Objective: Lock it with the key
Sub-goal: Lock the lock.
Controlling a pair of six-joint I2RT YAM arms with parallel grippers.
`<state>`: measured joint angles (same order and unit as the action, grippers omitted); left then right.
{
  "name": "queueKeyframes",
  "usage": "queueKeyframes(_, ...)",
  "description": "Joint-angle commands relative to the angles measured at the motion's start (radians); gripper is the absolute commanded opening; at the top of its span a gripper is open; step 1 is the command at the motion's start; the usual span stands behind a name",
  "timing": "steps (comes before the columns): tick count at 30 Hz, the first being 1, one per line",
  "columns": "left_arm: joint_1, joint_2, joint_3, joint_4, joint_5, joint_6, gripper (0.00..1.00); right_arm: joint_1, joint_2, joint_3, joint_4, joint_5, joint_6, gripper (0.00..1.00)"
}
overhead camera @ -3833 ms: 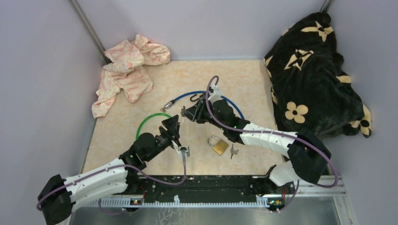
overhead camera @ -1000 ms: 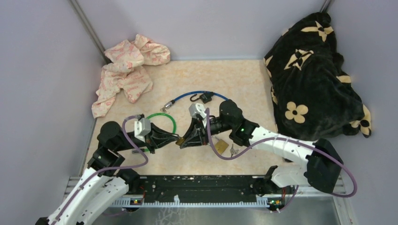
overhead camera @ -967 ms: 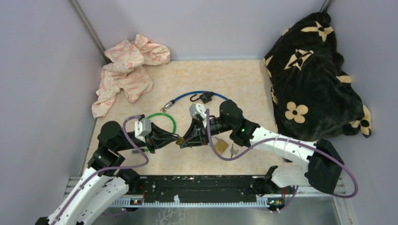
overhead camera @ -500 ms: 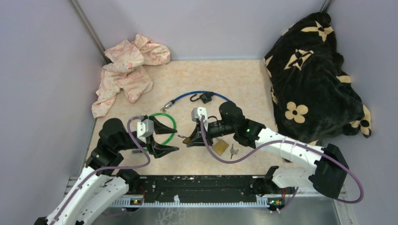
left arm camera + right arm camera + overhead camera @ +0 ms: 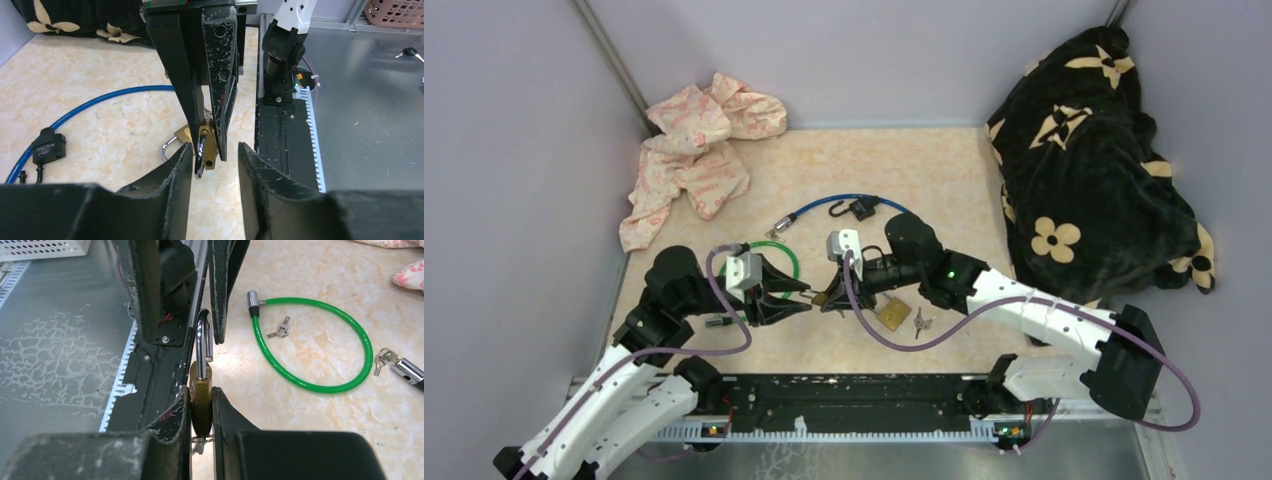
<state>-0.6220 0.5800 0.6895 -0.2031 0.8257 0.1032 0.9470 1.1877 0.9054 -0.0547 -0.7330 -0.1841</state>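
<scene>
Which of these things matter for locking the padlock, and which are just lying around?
In the job: small padlock, right gripper holding it, left gripper open around its shackle.
Lying about: second padlock, keys beside it, green cable lock, blue cable lock, pink cloth, black blanket.

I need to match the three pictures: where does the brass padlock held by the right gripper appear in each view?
Top external: held padlock at picture centre, where the two arms meet.
Left wrist: centre, pinched in the right gripper, just beyond the left gripper.
Right wrist: lower centre, shackle pointing up.
Shared landmark: black base rail, at bottom, right of centre, left of centre.
</scene>
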Motion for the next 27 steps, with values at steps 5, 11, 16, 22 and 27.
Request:
queueKeyframes(5, -0.023, 0.005, 0.006, -0.007, -0.021, 0.037, 0.03, 0.018, 0.004, 0.077, 0.022, 0.005, -0.029, 0.00)
queueKeyframes(11, -0.020, -0.027, -0.018, -0.011, -0.035, -0.027, 0.00, 0.018, -0.021, 0.069, 0.034, 0.034, -0.025, 0.00)
queueKeyframes(16, -0.012, -0.039, -0.038, -0.022, -0.024, -0.037, 0.22, 0.018, -0.026, 0.073, 0.026, 0.050, -0.025, 0.00)
queueKeyframes(22, -0.012, -0.033, -0.025, -0.044, -0.049, -0.012, 0.26, 0.018, -0.019, 0.084, 0.013, 0.037, -0.029, 0.00)
queueKeyframes(27, -0.012, -0.026, -0.018, -0.015, -0.041, -0.036, 0.01, 0.018, -0.018, 0.085, 0.017, 0.028, -0.029, 0.00)
